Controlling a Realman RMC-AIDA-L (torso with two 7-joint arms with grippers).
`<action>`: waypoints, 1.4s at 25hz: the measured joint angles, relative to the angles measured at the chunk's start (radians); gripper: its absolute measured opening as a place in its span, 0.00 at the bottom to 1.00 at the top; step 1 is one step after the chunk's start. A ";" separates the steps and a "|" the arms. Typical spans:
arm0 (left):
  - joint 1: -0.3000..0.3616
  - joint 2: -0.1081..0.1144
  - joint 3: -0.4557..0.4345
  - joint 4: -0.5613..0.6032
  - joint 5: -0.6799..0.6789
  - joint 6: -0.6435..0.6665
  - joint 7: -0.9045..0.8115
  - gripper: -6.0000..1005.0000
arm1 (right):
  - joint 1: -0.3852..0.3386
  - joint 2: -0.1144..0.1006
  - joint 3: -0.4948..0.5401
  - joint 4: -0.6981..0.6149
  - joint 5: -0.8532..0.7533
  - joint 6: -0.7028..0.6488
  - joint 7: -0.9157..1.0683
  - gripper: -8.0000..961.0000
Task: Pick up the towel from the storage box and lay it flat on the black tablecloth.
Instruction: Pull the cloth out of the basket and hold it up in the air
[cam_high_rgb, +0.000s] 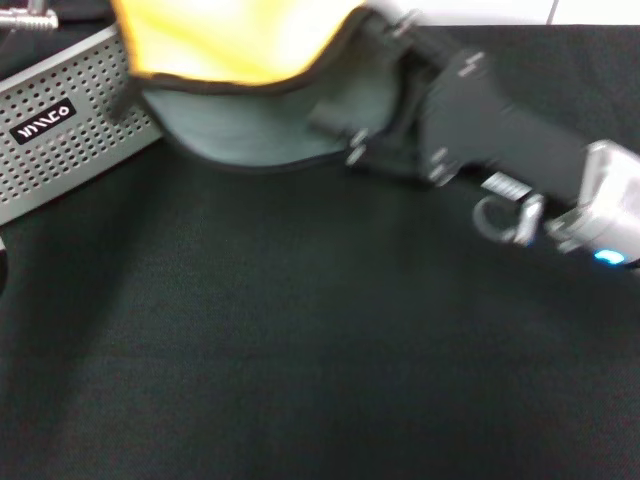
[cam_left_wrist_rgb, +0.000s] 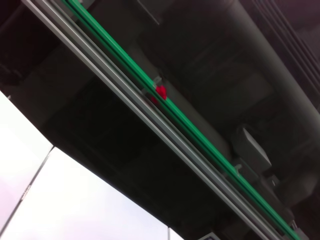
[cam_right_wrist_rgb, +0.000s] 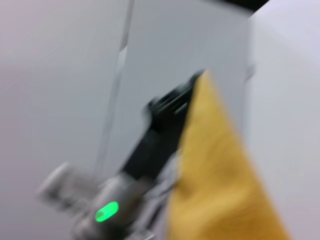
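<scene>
The towel (cam_high_rgb: 240, 40) hangs lifted at the back of the head view, its yellow face on top and its grey-green face (cam_high_rgb: 270, 120) below, with a black hem. My right gripper (cam_high_rgb: 385, 35) reaches in from the right and is open at the towel's right edge. The towel's lower edge hangs just above the black tablecloth (cam_high_rgb: 300, 330), beside the storage box (cam_high_rgb: 70, 130) at the left. In the right wrist view the yellow towel (cam_right_wrist_rgb: 220, 175) fills the near side, and my left gripper (cam_right_wrist_rgb: 172, 107) shows at its far corner.
The box's black label (cam_high_rgb: 42, 120) faces me. A metal part (cam_high_rgb: 30, 20) shows at the far left above the box. The left wrist view shows a green-striped rail (cam_left_wrist_rgb: 165, 105) and dark structure overhead, not the table.
</scene>
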 joint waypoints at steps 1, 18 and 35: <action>0.006 0.000 0.000 0.001 0.000 0.001 -0.001 0.01 | -0.014 0.000 0.007 0.009 0.047 -0.017 -0.018 0.90; 0.056 0.000 0.145 -0.015 0.010 0.086 0.078 0.01 | -0.029 0.001 0.022 0.167 0.426 -0.251 -0.067 0.90; 0.018 -0.003 0.225 -0.044 0.001 0.055 0.369 0.01 | 0.091 0.000 -0.178 0.094 0.270 -0.202 -0.004 0.90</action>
